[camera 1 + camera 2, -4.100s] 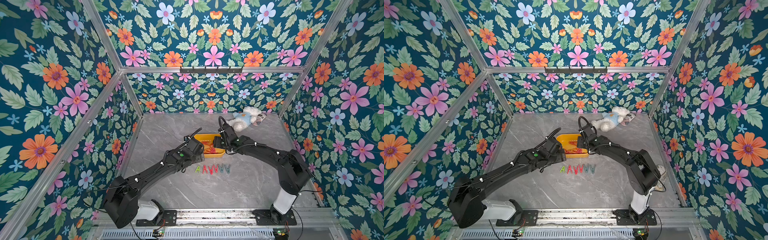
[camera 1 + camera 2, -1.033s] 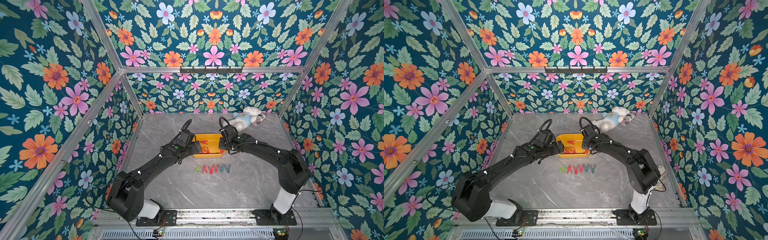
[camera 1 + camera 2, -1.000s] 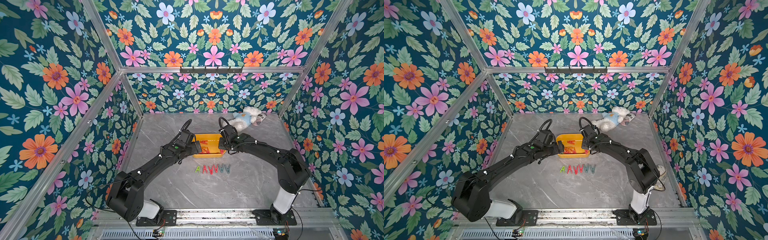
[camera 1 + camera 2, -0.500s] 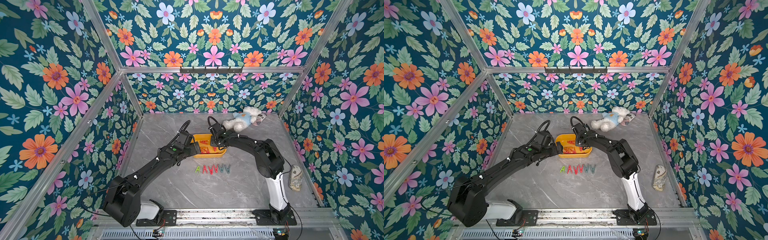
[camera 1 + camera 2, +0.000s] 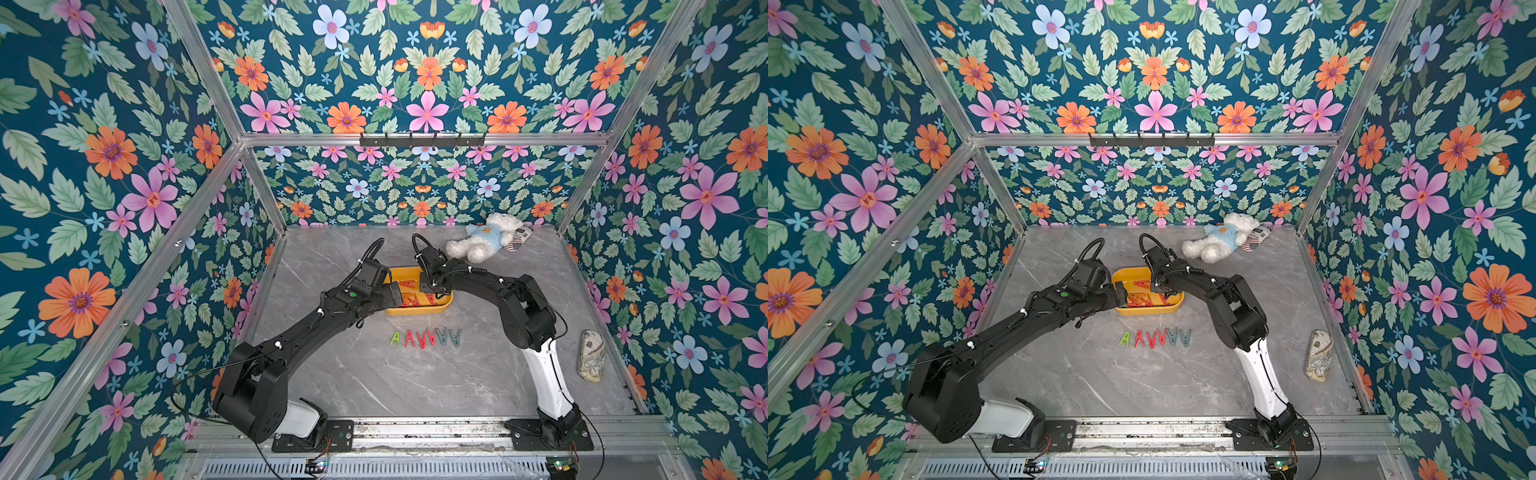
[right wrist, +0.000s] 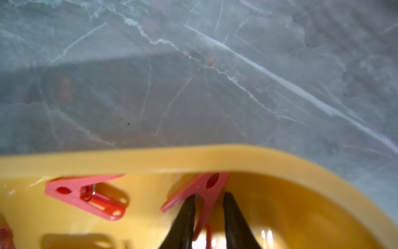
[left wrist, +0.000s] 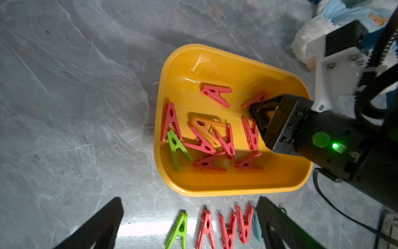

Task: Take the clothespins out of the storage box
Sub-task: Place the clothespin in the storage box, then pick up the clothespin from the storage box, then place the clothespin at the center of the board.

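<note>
The box (image 5: 419,311) sits about mid-table, a touch toward 12 o'clock. Most of the pegs (image 7: 215,138) are inside it in a loose heap, mostly red plus one green and one orange. A row (image 5: 424,337) of more pegs lies on the table (image 5: 374,382) just off the box's 6 o'clock side. It runs green at the 9 o'clock end, reds in the middle, grey-blue at the 3 o'clock end.

The left gripper (image 7: 189,200) hangs over the box's 9 o'clock edge, fingers spread wide and gripping nothing.

The right gripper (image 6: 209,196) is down inside the box toward its 2 o'clock corner. Its fingers (image 6: 185,215) are a little apart on either side of a red peg (image 6: 202,187) that's propped near the box wall. Honestly can't tell if they're pinching it or just straddling it.

Other stuff: a bear (image 5: 484,243) is up at the table's 1 o'clock corner, and a patterned case (image 5: 592,355) is at 4 o'clock by the wall. Only the case is well apart from the box.
</note>
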Controlling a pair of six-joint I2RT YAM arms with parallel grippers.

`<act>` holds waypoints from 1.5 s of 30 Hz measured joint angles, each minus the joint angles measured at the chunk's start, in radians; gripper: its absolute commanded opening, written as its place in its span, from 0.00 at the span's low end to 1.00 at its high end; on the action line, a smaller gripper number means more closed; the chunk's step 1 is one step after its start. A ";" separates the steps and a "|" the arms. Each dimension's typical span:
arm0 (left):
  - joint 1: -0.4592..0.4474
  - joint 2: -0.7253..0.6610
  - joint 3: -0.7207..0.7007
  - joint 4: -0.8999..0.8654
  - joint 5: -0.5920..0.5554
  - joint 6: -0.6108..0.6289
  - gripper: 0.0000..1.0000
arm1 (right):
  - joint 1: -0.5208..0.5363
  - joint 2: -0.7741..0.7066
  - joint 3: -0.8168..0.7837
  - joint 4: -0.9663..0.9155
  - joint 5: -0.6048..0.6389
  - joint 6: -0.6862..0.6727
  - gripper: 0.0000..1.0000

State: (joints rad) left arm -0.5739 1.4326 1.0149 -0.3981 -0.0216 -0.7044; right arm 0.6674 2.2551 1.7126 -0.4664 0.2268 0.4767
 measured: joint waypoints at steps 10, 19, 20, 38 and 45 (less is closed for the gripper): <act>0.005 0.008 0.003 -0.003 0.000 0.001 1.00 | -0.009 0.010 0.010 0.013 0.014 -0.010 0.04; 0.007 0.008 0.004 -0.003 0.000 0.003 1.00 | -0.009 -0.039 -0.006 -0.001 0.013 -0.006 0.04; 0.007 0.007 0.004 -0.003 0.000 0.003 1.00 | -0.009 -0.056 -0.009 -0.003 0.013 -0.006 0.04; 0.005 -0.001 -0.014 0.024 0.054 0.003 1.00 | 0.002 -0.461 -0.354 -0.009 0.002 0.053 0.06; -0.009 0.035 -0.002 0.049 0.085 0.000 1.00 | 0.015 -0.679 -0.583 -0.008 -0.016 0.090 0.07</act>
State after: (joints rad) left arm -0.5831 1.4681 1.0130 -0.3492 0.0639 -0.7048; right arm 0.6823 1.5764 1.1294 -0.4744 0.2104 0.5671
